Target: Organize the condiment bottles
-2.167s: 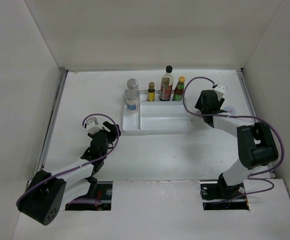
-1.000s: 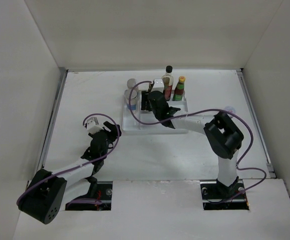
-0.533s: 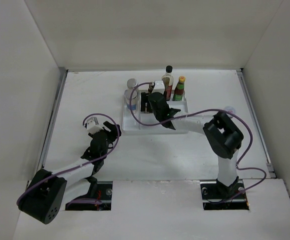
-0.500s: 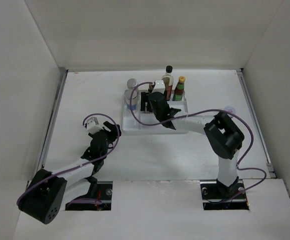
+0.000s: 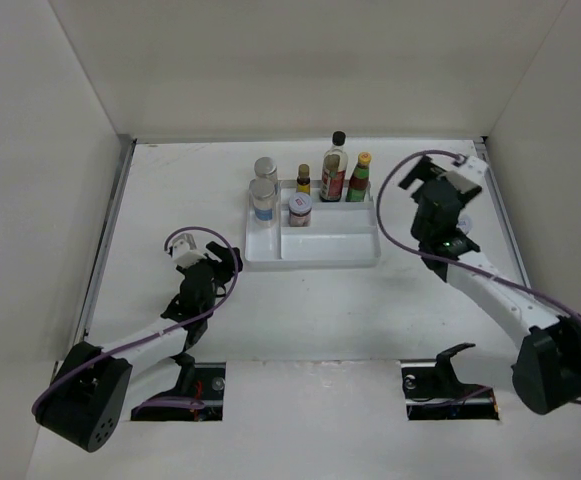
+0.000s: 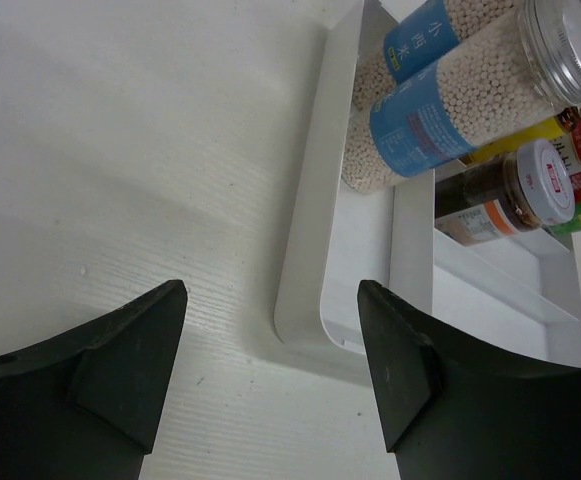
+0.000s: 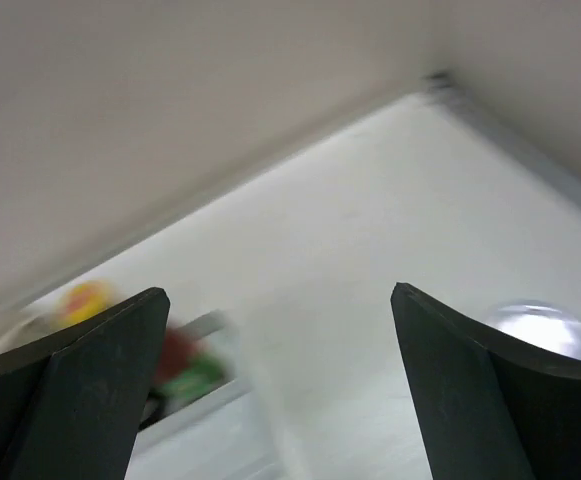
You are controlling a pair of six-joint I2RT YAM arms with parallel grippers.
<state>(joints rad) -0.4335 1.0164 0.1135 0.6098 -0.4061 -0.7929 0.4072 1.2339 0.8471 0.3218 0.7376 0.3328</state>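
Lower the open, empty right gripper [image 7: 278, 330] squarely over the jar [image 7: 540, 328] near the right edge. Leave the left gripper [image 6: 272, 320], likewise spread, parked.

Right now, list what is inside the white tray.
Six containers stand in the white tray: two grey-lidded jars, red-labelled jar, tiny yellow bottle, tall black-capped bottle, yellow-capped sauce bottle. The jar hides the tiny bottle's base.
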